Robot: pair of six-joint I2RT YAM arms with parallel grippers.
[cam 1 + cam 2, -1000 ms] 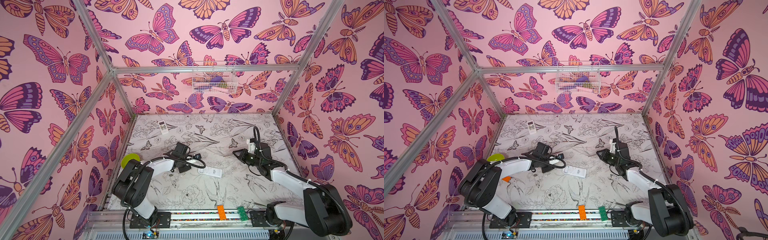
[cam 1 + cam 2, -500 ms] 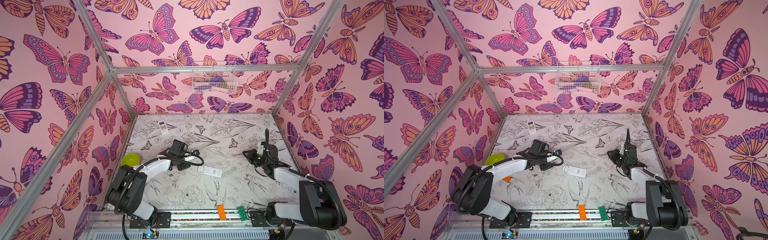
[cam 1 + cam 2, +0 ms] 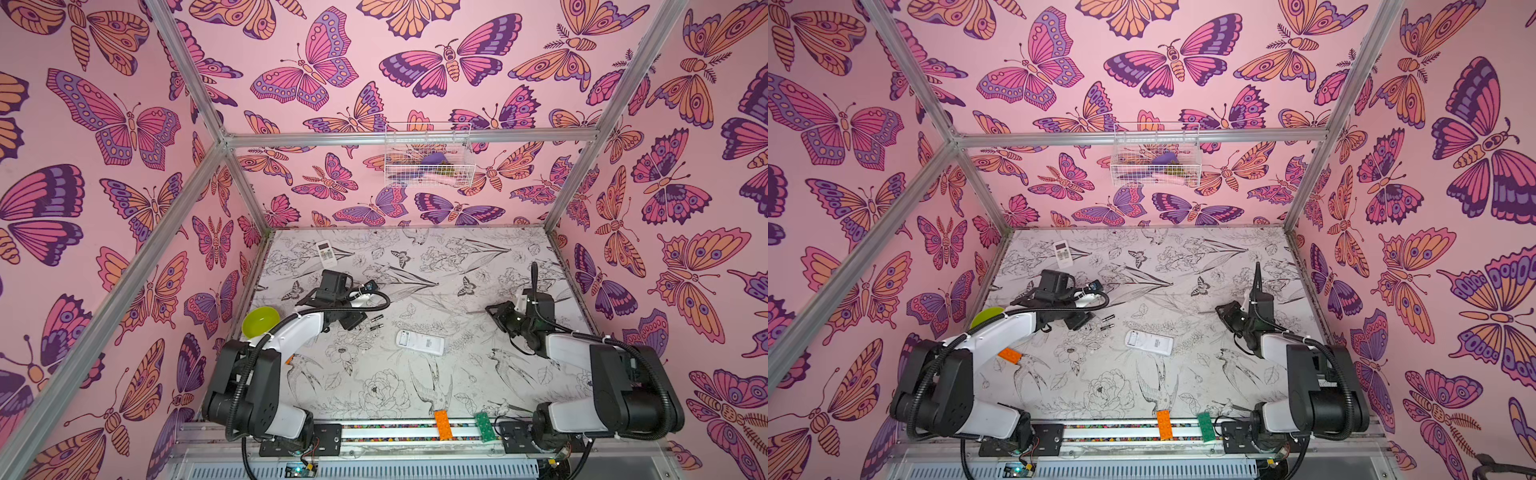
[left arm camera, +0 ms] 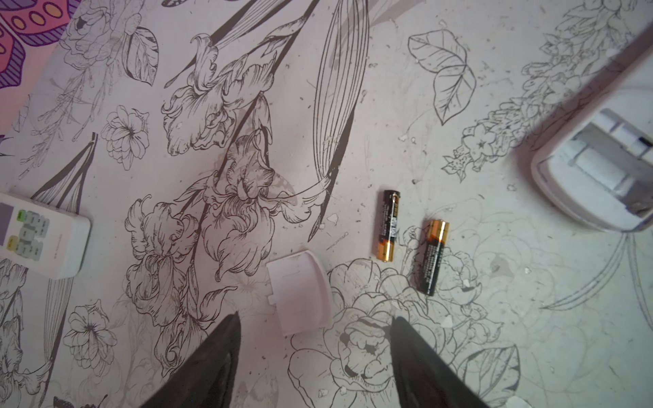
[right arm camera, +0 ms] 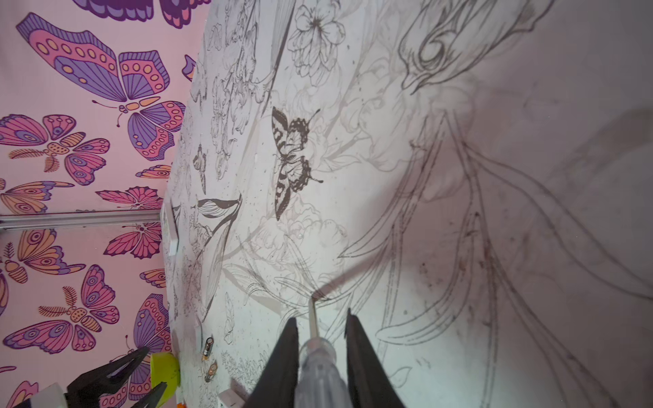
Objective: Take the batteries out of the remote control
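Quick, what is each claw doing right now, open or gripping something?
Left gripper: open, holding nothing.
Right gripper: closed on the screwdriver, by its clear handle.

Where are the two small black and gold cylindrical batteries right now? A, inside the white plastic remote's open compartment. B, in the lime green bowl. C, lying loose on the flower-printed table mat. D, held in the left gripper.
C: the left wrist view shows the two black and gold cylindrical batteries lying flat on the flower-printed table mat, beside the loose white battery cover; the left gripper is open and empty.
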